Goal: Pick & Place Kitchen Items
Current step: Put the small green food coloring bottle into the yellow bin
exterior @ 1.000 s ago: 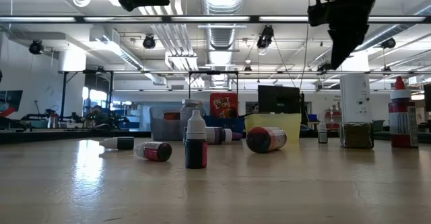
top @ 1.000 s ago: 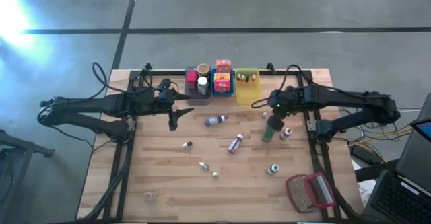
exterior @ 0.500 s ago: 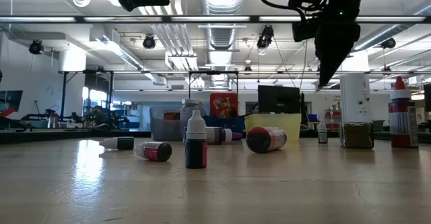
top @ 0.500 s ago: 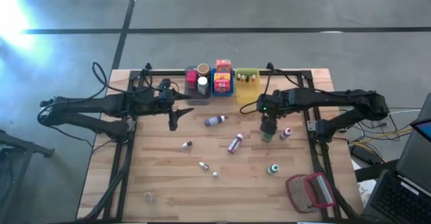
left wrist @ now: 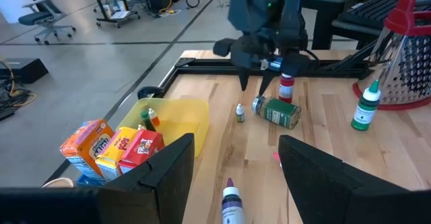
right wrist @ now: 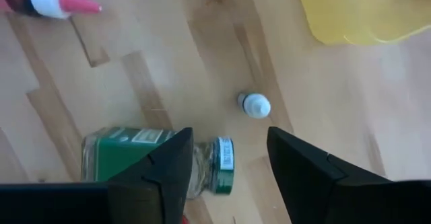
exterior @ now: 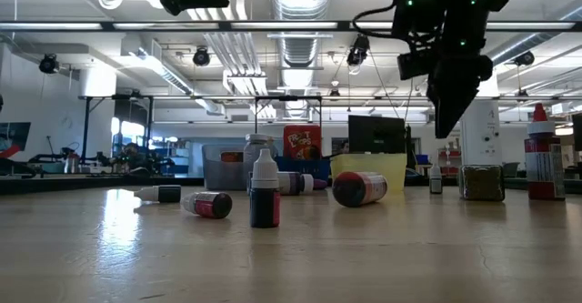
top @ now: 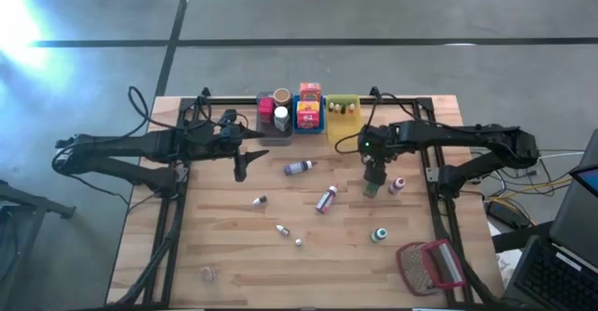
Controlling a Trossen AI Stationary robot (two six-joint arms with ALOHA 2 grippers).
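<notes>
Three bins (top: pixel 304 115) at the desk's far edge; about seven bottles loose on the bare planks.
Right claw (top: pixel 374 173), fingers parted and empty, hangs above the lying green jar (top: pixel 372 189); left claw (top: pixel 240 168) likewise, left of the bins.

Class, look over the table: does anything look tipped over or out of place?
Yes. The green-labelled jar lies on its side under the right hand, and two bottles lie flat mid-table instead of upright.

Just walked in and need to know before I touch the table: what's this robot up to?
It is sorting small kitchen items into bins. The right gripper hovers open above a green-labelled jar lying on its side, holding nothing. The left gripper waits open near the grey bin. Several small bottles lie scattered on the table.
</notes>
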